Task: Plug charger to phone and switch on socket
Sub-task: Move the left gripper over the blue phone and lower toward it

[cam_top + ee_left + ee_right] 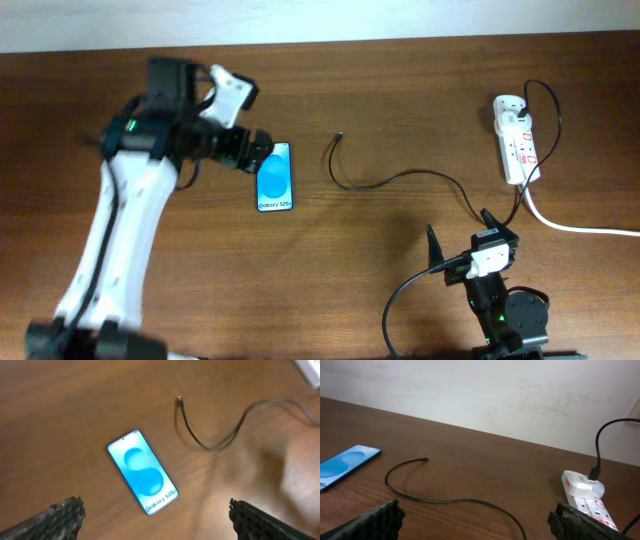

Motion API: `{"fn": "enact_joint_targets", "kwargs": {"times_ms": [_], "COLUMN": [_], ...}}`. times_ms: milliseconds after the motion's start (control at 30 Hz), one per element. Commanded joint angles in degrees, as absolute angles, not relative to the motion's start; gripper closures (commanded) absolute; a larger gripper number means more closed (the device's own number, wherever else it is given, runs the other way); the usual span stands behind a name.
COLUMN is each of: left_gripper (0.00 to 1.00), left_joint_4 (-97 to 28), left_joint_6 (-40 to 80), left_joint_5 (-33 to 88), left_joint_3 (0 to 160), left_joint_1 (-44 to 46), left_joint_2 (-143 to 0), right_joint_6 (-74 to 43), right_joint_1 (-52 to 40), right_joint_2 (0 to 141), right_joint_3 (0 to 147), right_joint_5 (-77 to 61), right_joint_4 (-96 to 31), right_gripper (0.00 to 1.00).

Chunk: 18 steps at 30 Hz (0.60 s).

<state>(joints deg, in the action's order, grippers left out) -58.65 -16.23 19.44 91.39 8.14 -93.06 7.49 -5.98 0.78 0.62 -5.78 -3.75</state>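
The phone (pixel 274 178) lies flat on the table, blue screen up, "Galaxy S25" text at its near end; it also shows in the left wrist view (pixel 142 471) and the right wrist view (pixel 342 466). The charger cable (pixel 400 178) curves across the table, its plug tip (pixel 340 134) free, right of the phone; it runs to the white socket (pixel 517 140) at the right. My left gripper (pixel 155 520) is open and empty, high above the table, near the phone's far left corner. My right gripper (pixel 475 522) is open and empty near the front edge, apart from the cable (pixel 445 500).
The socket's thick white lead (pixel 580 227) runs off to the right. A black plug (pixel 594 474) sits in the socket's far end (pixel 585 495). A pale wall stands behind the table's far edge.
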Motion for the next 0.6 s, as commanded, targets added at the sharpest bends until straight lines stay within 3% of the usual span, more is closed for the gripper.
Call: {"fn": "enact_joint_targets", "kwargs": {"times_ms": [0,267,433,567], "left_gripper": [0.01,0.01,0.01,0.01], "left_joint_4": [-62.5,-60.9,-58.8,-58.8], "left_joint_6": [-15.7,-15.2,6.9,14.8], "left_joint_5": [16.7,24.2,11.6,4.1], "left_joint_3": [98.8,98.6,98.6,98.6], "left_joint_1": [11.2,11.6,12.2,14.3], "left_joint_2": [-100.3,-106.2,-109.5,-113.1], "right_joint_6": [7.1,7.1,7.1,7.1], "right_joint_1": [-5.6,-5.6,-5.6,-5.6], "right_joint_2": [0.2,0.2,0.2,0.2], "right_joint_3": [0.3,0.3,0.3,0.3], "right_joint_5": [-5.3,-5.3,-5.3,-5.3], "right_joint_4": [-4.1,-4.1,-4.1,-4.1], "right_gripper": [0.02,0.02,0.02,0.01]}}
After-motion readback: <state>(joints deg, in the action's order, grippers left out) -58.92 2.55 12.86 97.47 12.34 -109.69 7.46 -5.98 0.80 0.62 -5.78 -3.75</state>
